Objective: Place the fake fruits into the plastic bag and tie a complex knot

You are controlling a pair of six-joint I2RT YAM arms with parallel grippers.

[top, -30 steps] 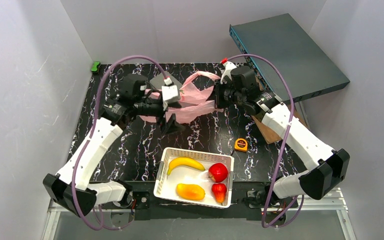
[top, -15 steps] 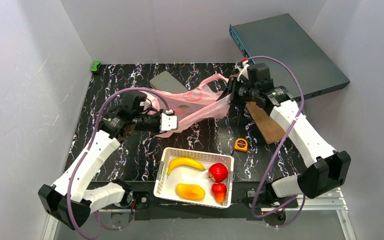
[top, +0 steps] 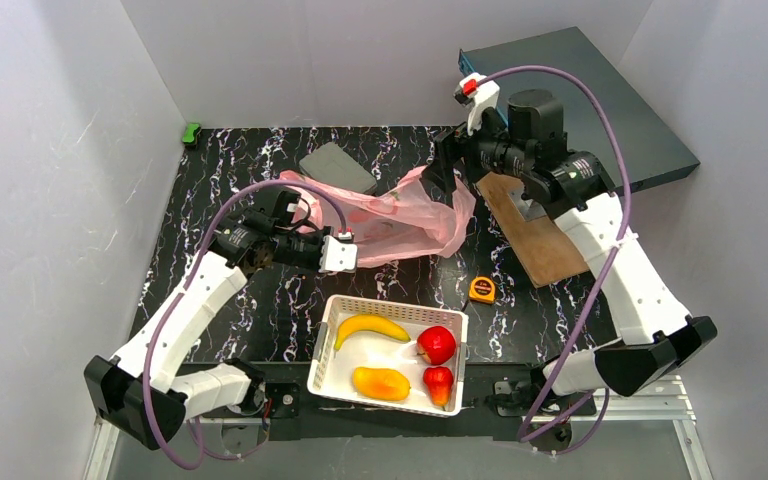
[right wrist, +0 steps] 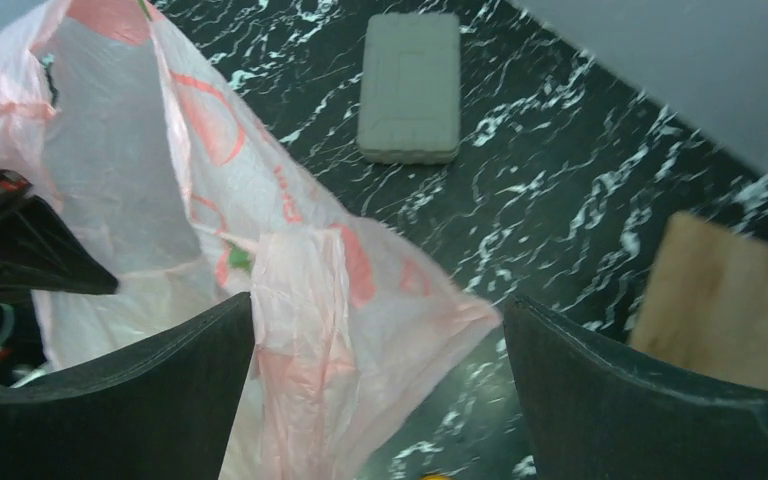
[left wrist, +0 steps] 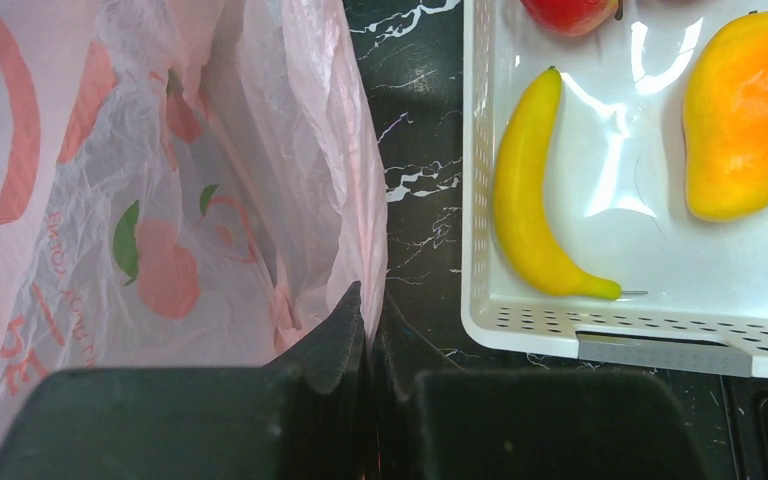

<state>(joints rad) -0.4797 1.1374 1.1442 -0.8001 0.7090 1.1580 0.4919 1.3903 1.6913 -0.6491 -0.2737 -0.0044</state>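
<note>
Table point(top: 260, 295): black, white-veined marble, walled on three sides by pale panels; the widest bare stretch lay at the left, between the left wall and the left arm.
Dark flat case point(top: 580, 100): leaned over the far right corner, its edge overhanging the table.
Plastic bag point(top: 410, 215): lay mid-table, beyond the basket, thin, crinkled and see-through pink with red and green fruit prints, its mouth held up and gaping.
Basket point(top: 326, 350): white lattice, at the near edge between the arm bases, apart from the bag with a strip of marble between.
Wooden board point(top: 530, 225): flat on the right, under the right arm.
Grey pad point(top: 337, 167): at the far side, just beyond the bag.
Left gripper point(left wrist: 368, 300): fingers pressed together on the bag's near rim, pinching the film.
Right gripper point(right wrist: 377, 300): jaws spread wide above the bag's far edge, a pink strip just beside one finger; contact could not be told.
Fake fruits: yellow banana point(top: 370, 326), orange-yellow mango point(top: 381, 383), red apple point(top: 437, 344) and small red pointed fruit point(top: 439, 383), all glossy, all in the basket.
Tape measure point(top: 481, 290): on open marble between bag, basket and board.
</note>
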